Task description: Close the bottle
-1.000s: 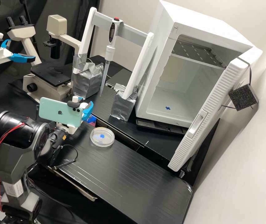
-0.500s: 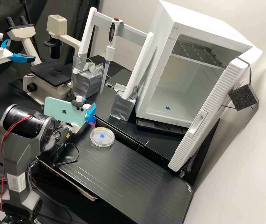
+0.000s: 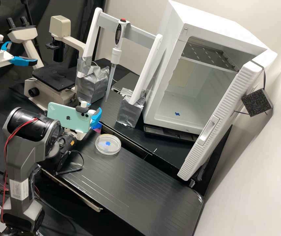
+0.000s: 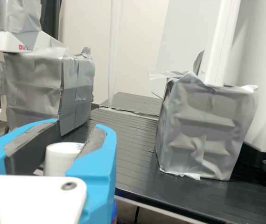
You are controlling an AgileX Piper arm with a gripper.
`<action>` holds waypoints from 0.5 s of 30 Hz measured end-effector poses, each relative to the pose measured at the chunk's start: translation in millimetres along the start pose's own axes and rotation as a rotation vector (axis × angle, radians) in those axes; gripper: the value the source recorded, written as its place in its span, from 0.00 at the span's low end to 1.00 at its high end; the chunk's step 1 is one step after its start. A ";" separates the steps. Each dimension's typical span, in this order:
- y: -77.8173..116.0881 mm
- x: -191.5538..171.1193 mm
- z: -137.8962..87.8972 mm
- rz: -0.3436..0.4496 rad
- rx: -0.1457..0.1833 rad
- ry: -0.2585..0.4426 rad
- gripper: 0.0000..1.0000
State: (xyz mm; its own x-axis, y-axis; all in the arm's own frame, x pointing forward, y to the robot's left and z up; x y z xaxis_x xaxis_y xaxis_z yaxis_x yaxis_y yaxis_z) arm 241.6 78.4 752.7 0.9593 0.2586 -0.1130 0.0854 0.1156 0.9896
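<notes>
The white fridge (image 3: 219,31) fills the upper right of the high view, door ajar; it stands well apart from the work and looks a small risk. The black bench (image 3: 137,183) crosses the middle; it is in sections, and a bottle pushed sideways near the edge between them could tip. At the left, the arm (image 3: 22,154) carries a pale green phone (image 3: 69,117), which might knock the white stand (image 3: 93,32) and its hanging pipette (image 3: 115,54), upper centre, if the wrist swings wide while turning. The taped blocks (image 4: 203,130) at the stand's feet leave limited room for that swing.

The claw (image 4: 78,130), left of centre in the high view, is clenched on a white cap (image 4: 60,156). The clear dish (image 3: 108,144) lies near it, toward the viewer, and a low sweep of the arm could shove it.

What seems to be the bottle (image 3: 97,126), a blue and purple patch, sits just below the claw, mostly hidden. I cannot tell whether the cap is on its neck. A slanted cap could cross-thread; a weak grip could slip round it; a tight one could spin the bottle along.
</notes>
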 end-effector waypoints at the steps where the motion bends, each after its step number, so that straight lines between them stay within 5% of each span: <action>1: 0.1 0.0 -0.1 0.001 0.000 0.001 0.00; 2: -0.4 0.1 0.3 -0.001 0.000 -0.001 0.00; 3: -0.2 0.1 0.2 0.002 0.000 0.001 1.00; 15: 4.4 -5.3 0.8 0.014 -0.001 -0.002 1.00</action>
State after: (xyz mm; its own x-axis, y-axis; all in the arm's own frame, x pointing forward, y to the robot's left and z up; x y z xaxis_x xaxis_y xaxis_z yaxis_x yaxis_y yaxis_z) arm 237.1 76.8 757.7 0.9610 0.2585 -0.0988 0.0715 0.1133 0.9910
